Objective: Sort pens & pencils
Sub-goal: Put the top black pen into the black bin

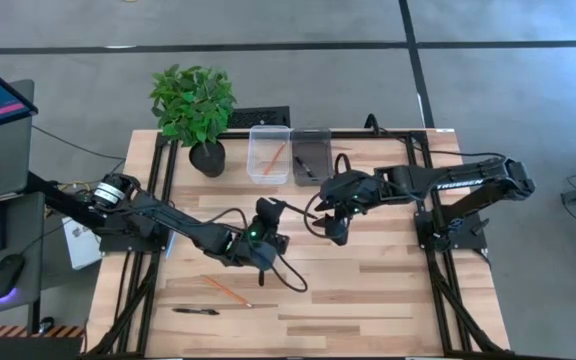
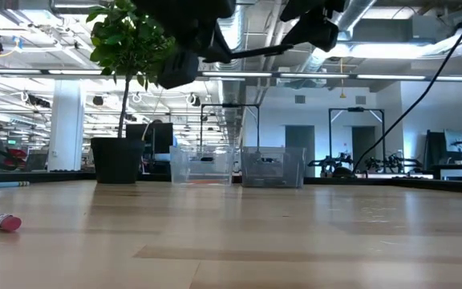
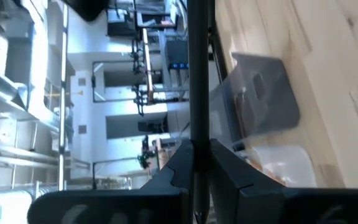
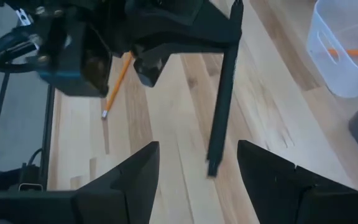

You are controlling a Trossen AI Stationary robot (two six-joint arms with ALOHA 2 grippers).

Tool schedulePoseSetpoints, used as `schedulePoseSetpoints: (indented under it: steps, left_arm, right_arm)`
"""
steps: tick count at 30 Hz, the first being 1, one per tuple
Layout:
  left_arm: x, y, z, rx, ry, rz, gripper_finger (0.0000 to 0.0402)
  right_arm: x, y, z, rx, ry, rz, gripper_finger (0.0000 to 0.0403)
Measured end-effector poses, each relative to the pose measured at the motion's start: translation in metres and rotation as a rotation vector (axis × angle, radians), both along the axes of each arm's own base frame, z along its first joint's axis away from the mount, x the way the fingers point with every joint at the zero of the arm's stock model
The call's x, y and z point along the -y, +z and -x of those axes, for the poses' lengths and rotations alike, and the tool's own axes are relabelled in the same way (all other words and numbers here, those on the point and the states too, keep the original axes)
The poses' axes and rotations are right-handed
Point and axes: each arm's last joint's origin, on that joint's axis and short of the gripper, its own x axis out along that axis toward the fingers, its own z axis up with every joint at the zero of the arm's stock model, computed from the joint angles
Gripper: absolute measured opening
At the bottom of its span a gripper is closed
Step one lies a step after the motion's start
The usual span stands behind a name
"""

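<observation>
My left gripper [image 1: 268,222] hangs over the middle of the table, shut on a black pen [image 3: 197,74] that is lifted high and lies about level [image 2: 251,51]. My right gripper [image 4: 197,158] is open just to its right [image 1: 333,228]. Its fingers stand on either side of the pen's free end [image 4: 213,165] without touching it. An orange pencil [image 1: 226,290] and another black pen [image 1: 196,311] lie flat near the table's near-left edge. The clear bin [image 1: 269,152] holds a pencil [image 4: 353,53], and the grey bin [image 1: 310,155] holds a dark pen. My left gripper pinches the pen by one end [image 3: 197,140] between its two fingers. The pen sticks out sideways across the fingers, toward the right gripper. It is lifted clear of the table and about level.
A potted plant [image 1: 196,110] stands at the far-left corner, next to the bins. Cables loop between the two arms above the table's middle. In the low view the pencil's eraser end [image 2: 2,221] shows at the left. Bare wood lies on the near right.
</observation>
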Motion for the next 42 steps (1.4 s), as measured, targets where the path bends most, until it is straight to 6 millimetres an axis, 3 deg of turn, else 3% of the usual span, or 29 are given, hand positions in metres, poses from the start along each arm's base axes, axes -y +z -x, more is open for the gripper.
schedulePoseSetpoints:
  steps: [19, 24, 34, 42]
  left_arm:
    - [0.002, 0.014, -0.008, 0.062, -0.051, -0.025, 0.0010]
    - [0.002, 0.016, -0.009, 0.054, -0.050, -0.045, 0.0010]
    - [0.002, 0.016, -0.008, 0.052, -0.044, -0.048, 0.0030]
    - [0.002, 0.016, -0.008, 0.044, -0.051, -0.053, 0.0044]
  right_arm:
    - [0.001, 0.000, 0.000, -0.003, 0.002, 0.024, 0.0232]
    - [0.000, -0.001, 0.000, -0.004, 0.002, 0.024, 0.0190]
    - [0.001, -0.001, 0.001, -0.016, 0.000, 0.035, 0.0057]
    - [0.001, -0.002, 0.001, -0.017, 0.000, 0.036, 0.0056]
